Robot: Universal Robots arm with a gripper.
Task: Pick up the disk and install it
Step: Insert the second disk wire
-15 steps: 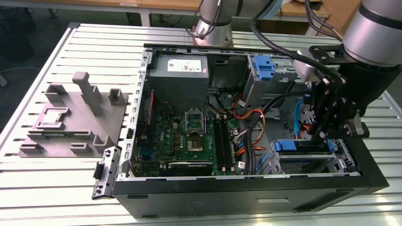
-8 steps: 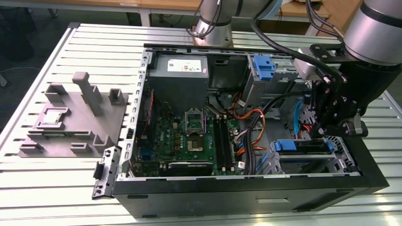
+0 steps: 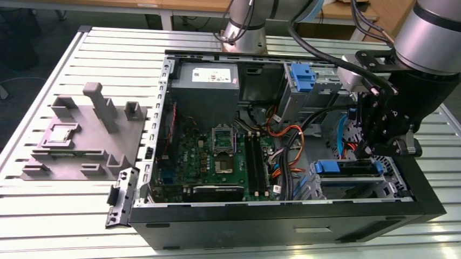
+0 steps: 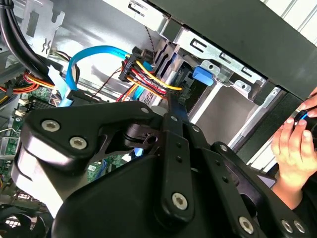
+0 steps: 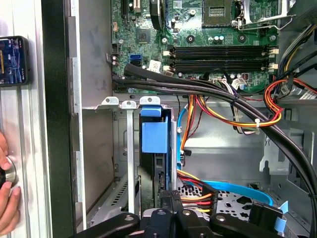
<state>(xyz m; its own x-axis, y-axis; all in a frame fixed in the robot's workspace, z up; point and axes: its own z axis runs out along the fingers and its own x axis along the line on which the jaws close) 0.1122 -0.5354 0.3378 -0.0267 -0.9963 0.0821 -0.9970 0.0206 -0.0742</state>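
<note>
End effector [image 3: 374, 144] hangs inside computer case [image 3: 288, 216], just above drive bay; gripper shut. Disk [image 5: 154, 144] sits edge-up in bay, blue frame showing. You look mid-install; watch cables [image 5: 223, 116] beside bay.

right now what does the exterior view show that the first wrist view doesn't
Exterior view alone: the whole open computer case on the slatted table, the grey power supply box, a grey moulded fixture to the exterior view's left, and the arm reaching into the case.

First wrist view alone: a person's hand at the case's outer edge and a phone-like screen on the table.

Both: the motherboard, the orange and red cables, and the disk with its blue frame in the drive bay below the gripper.
</note>
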